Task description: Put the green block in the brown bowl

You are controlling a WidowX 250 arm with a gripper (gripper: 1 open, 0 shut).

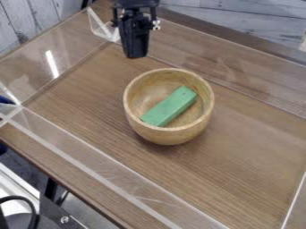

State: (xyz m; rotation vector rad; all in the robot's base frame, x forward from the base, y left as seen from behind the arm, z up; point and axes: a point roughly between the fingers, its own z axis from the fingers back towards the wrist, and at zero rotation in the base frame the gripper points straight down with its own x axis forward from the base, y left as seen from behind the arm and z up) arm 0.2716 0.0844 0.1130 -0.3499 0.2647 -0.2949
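Observation:
The green block lies slanted inside the brown bowl, which sits in the middle of the wooden table. My gripper hangs above the table behind and to the left of the bowl, well apart from it. Its black fingers are pressed together, shut on nothing.
Clear acrylic walls fence the wooden tabletop on the left, front and right. The table's front edge drops off at the lower left, with dark cables below it.

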